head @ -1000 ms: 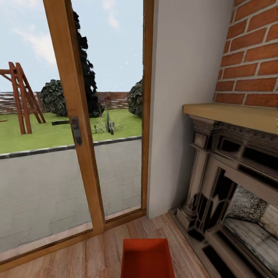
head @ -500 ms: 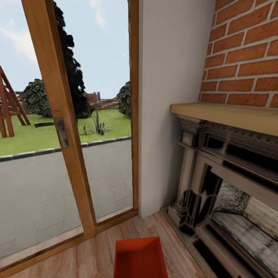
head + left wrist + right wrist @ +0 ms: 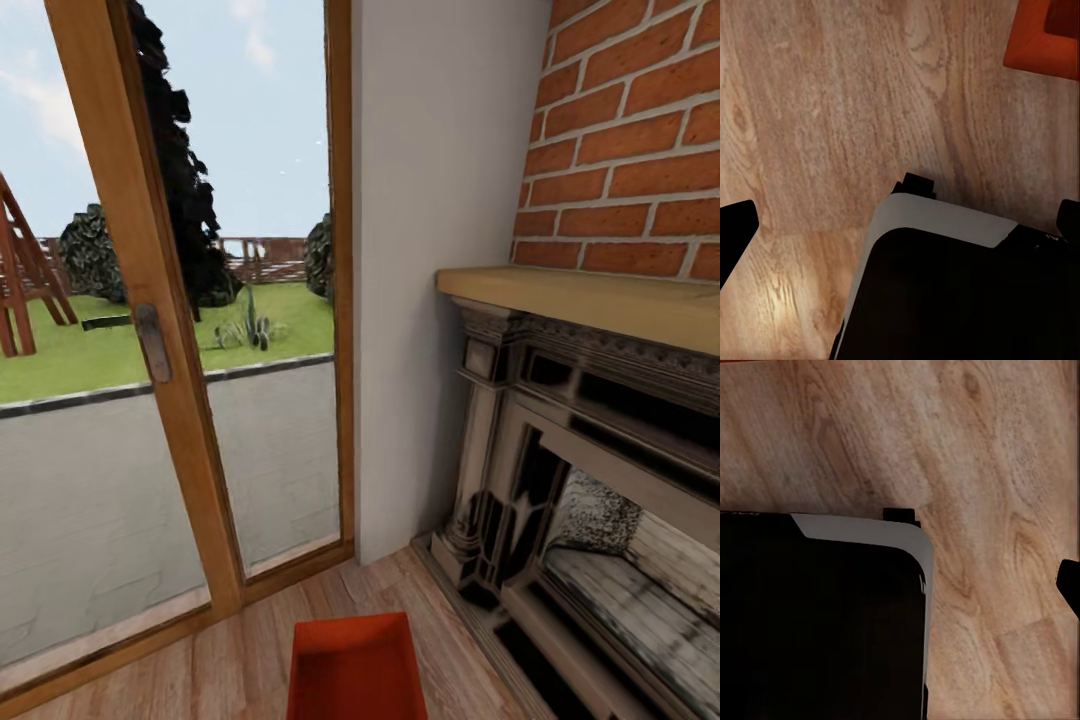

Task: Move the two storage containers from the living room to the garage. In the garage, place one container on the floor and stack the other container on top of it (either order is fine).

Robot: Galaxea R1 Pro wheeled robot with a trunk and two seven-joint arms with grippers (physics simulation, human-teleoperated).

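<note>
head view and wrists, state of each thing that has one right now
storage container: upright on the wood floor, open top, looks empty, ungripped
glass door: shut
fireplace: unlit
left gripper: fingers wide apart, holding nothing
right gripper: state unclear

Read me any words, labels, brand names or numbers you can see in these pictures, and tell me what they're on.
There is no readable text.
The storage container has plain orange-red walls with no label.
The fireplace, its brick wall and the glass door carry no writing or signs.
The wood plank floor shows no markings either, and the robot's dark base in the wrist views shows only small pale marks, like partial lettering, too small to read.
</note>
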